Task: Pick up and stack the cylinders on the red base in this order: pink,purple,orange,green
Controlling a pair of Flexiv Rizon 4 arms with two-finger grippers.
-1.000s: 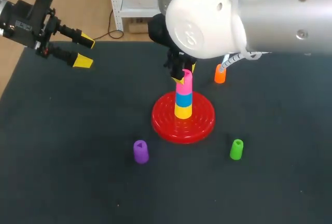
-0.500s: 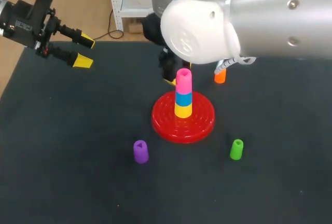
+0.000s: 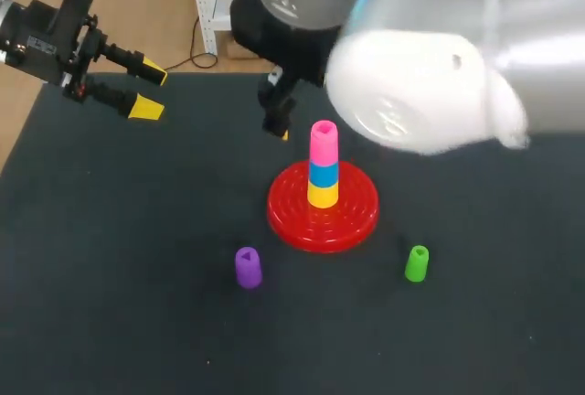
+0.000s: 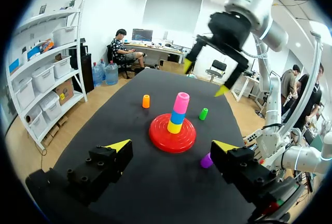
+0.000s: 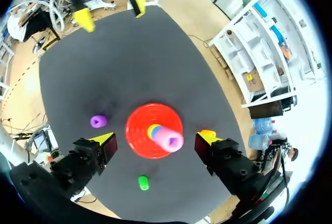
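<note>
Purple hollow plastic cylinder (image 3: 248, 267) stands upright on the black table (image 3: 137, 304), at 7 o'clock from the red ridged base (image 3: 352, 221); likely light, rigid and smooth, so pinch its sides mid-height; right gripper (image 5: 155, 138) splayed wide, empty, over the stacked pink cylinder (image 3: 324, 142); left gripper (image 3: 149, 90) spread, empty, out at 10 o'clock.

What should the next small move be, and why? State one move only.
Probably swing the right gripper, which hangs open and empty above the stack, toward the purple cylinder. The pink cylinder already tops the stack on the red base, so purple comes next. It stands upright on the table, apart from the base, with nothing touching it.
</note>
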